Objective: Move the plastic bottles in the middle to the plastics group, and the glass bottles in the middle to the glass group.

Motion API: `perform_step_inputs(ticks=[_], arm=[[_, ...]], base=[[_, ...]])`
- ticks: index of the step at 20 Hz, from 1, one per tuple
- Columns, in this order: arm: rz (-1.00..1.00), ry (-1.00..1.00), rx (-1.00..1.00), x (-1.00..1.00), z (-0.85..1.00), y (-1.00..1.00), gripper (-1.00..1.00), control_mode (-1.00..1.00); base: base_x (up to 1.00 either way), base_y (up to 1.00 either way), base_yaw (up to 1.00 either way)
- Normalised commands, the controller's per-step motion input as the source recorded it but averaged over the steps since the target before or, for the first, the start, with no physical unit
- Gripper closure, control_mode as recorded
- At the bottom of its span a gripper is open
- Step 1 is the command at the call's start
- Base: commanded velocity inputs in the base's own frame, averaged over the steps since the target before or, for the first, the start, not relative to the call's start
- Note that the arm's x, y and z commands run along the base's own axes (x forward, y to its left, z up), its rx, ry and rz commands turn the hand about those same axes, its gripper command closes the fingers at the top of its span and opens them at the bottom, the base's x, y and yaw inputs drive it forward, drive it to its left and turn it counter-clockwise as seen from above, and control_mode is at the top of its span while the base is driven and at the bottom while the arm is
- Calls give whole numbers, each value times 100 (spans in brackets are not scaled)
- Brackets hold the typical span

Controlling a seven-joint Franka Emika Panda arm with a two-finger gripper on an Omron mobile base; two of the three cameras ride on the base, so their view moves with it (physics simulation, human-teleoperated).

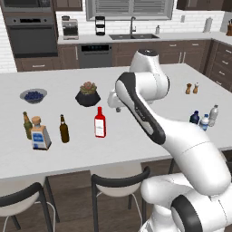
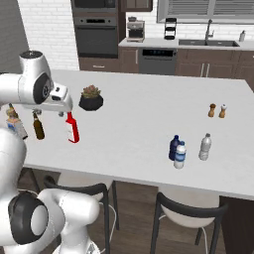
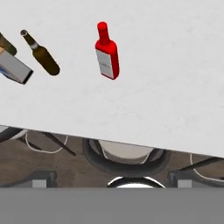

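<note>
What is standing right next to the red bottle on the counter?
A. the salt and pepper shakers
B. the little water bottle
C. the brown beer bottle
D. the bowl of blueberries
C. The brown beer bottle stands just to the side of the red bottle, with bare counter between them and nothing else as near.

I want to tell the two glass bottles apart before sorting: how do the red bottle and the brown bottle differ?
The red bottle is wider and flat-sided with a white label; the brown bottle is slim, round, without a plain label. The red bottle has a red cap; the brown bottle's top looks pale. Both stand upright on the white counter, side by side.
</note>
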Motion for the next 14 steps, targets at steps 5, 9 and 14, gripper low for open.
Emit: perform_step_inputs(ticks=[5, 9, 14], arm=[[0, 6, -1, 61, -44, 30, -100, -100], [3, -5, 0, 21, -47, 2, -100, -100], [10, -18, 1, 15, -52, 0, -100, -100]], base=[[0, 0, 0], [0, 0, 0], [0, 0, 0]])
